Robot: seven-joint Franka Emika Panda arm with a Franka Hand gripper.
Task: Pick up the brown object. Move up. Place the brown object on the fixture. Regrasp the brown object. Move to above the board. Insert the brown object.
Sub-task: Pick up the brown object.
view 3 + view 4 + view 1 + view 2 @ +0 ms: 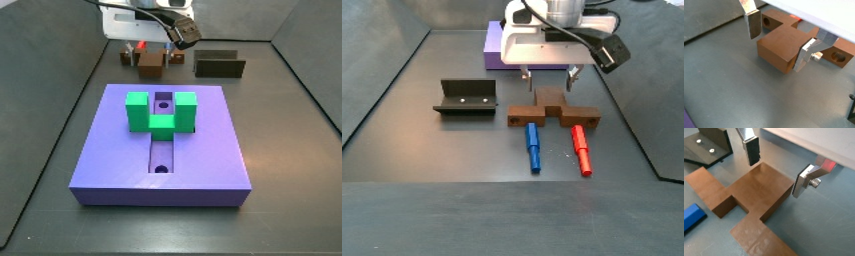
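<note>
The brown object (784, 47) lies flat on the dark floor, a bar with a wider cross part that has a round hole in each end. It also shows in the wrist view (754, 193) and in both side views (151, 63) (549, 112). My gripper (777, 51) is open and low over it, with its fingers (753, 25) on either side of the bar. One finger is near the bar's side and the other stands apart from it. The fixture (466, 98) stands beside the piece and is empty. The board (167, 140) carries the green U-shaped block (162, 110).
A blue pin (532, 145) and a red pin (581, 148) lie side by side on the floor right next to the brown object. The blue pin's end shows in a wrist view (691, 215). Dark walls enclose the floor.
</note>
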